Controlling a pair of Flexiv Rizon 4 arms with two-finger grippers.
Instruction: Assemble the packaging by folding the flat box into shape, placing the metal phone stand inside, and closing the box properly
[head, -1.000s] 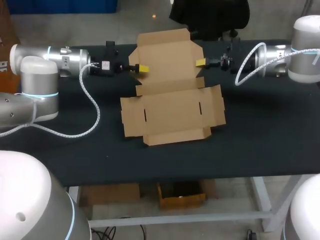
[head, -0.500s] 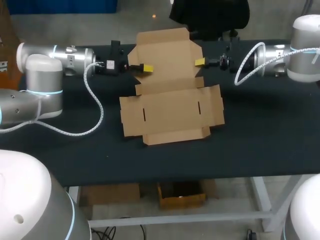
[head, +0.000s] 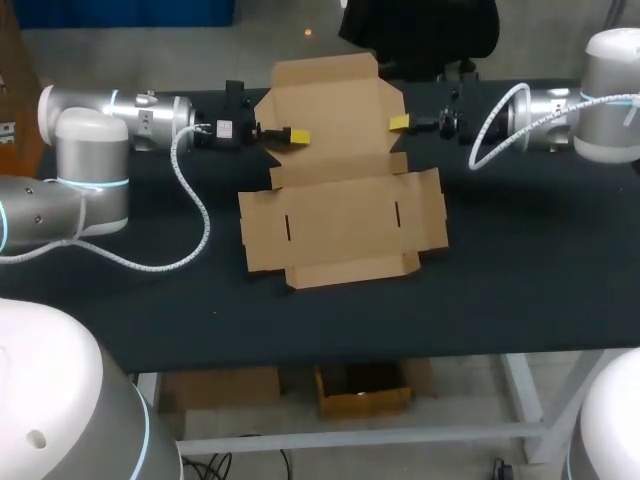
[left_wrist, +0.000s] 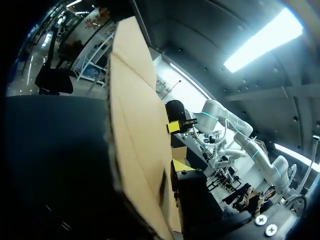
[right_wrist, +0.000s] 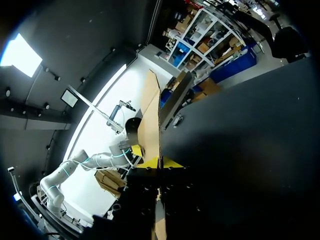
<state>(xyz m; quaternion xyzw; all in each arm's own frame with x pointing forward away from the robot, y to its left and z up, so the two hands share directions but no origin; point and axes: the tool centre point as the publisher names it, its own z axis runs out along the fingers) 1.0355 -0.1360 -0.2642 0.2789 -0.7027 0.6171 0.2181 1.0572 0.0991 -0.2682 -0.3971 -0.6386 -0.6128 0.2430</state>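
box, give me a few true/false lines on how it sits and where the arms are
1. The far panel of the box is lifted off the table. True.
2. The stand lies inside the box. False: no stand shows in any view.
3. The left gripper and the right gripper are at opposite side edges of the far panel. True.
4. The near half of the box is folded up into walls. False: it is open and flat.
5. The right gripper hangs clear of the box. False: in the right wrist view the cardboard runs between its fingers.
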